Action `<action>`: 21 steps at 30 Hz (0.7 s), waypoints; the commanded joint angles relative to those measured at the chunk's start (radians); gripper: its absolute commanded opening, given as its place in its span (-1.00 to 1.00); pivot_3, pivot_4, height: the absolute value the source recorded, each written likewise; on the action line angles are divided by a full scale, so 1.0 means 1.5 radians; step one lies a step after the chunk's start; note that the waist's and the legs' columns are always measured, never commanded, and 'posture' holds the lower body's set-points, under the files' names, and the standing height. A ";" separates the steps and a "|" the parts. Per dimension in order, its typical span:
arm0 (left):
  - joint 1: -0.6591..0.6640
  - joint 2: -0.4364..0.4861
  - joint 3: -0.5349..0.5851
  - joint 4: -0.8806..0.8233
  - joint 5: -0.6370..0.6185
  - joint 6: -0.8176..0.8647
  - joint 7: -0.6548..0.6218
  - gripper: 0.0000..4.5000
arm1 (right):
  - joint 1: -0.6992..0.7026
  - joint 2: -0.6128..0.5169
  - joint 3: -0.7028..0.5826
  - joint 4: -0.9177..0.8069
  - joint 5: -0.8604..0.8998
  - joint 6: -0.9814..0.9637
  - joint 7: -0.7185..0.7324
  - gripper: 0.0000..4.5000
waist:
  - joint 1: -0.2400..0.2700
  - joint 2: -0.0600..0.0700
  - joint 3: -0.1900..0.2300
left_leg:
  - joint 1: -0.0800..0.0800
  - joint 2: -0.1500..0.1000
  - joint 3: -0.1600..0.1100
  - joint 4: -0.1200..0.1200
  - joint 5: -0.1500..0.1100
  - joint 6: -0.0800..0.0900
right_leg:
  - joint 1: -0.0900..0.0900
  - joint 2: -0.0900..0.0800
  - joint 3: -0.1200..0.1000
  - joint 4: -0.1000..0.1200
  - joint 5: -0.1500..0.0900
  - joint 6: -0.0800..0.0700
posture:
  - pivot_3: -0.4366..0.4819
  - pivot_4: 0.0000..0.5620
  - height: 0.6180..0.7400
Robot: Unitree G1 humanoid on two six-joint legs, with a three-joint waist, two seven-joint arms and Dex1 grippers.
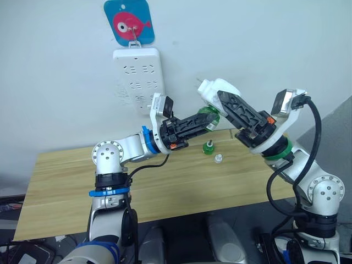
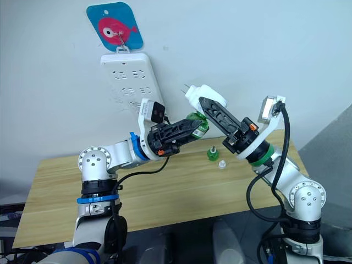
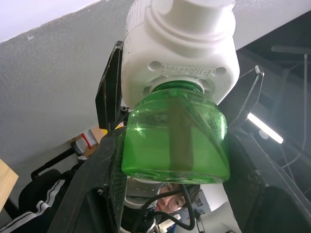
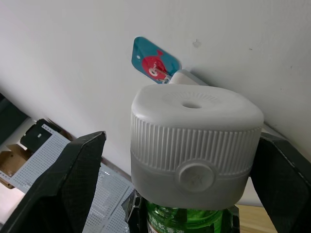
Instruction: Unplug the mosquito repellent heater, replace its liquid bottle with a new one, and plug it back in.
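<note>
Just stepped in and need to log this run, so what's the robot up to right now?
The robot holds the mosquito repellent heater in the air above the wooden table, unplugged from the white power strip on the wall. Its right claw is closing on the heater, while its left claw is shut on the green liquid bottle screwed into the heater's underside. A second small green bottle and a small white cap sit on the table.

The two eye views look forward and down from the head, sharing the counter (image 1: 165, 187), wall and power strip (image 1: 138, 77). Each wrist view sits very close to the heater (image 4: 194, 145): the left looks up at its bottle (image 3: 175, 141), the right toward the wall.
</note>
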 commanded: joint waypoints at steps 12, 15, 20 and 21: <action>-0.018 0.060 -0.031 0.024 -0.035 0.009 -0.017 0.04 | -0.004 -0.022 0.021 -0.024 0.078 -0.016 0.015 0.30 | 0.000 0.000 0.000 | 0.000 0.000 0.000 0.000 0.000 0.000 | 0.000 0.000 0.000 0.000 0.000 0.000 | -0.62 -0.28 0.91; -0.023 0.065 -0.035 0.042 -0.029 0.005 -0.014 0.04 | -0.002 -0.029 0.024 -0.026 0.083 -0.022 0.013 0.30 | 0.001 0.000 0.000 | 0.000 0.000 0.000 0.000 0.000 0.000 | 0.000 0.000 0.000 0.000 0.000 0.000 | -0.61 -0.29 0.91; -0.010 0.092 -0.054 0.006 0.031 -0.019 -0.056 0.57 | 0.006 -0.032 0.020 -0.030 0.082 -0.034 0.005 0.30 | 0.000 0.000 0.000 | 0.000 0.000 0.000 0.000 0.000 0.000 | 0.000 0.000 0.000 0.000 0.000 0.000 | -0.62 -0.29 0.91; -0.005 0.103 -0.063 -0.008 0.053 -0.029 -0.070 0.74 | 0.008 -0.032 0.019 -0.031 0.080 -0.036 0.002 0.30 | 0.000 0.000 0.000 | 0.000 0.000 0.000 -0.001 0.000 0.000 | 0.000 0.000 0.000 0.000 0.000 0.000 | -0.62 -0.28 0.91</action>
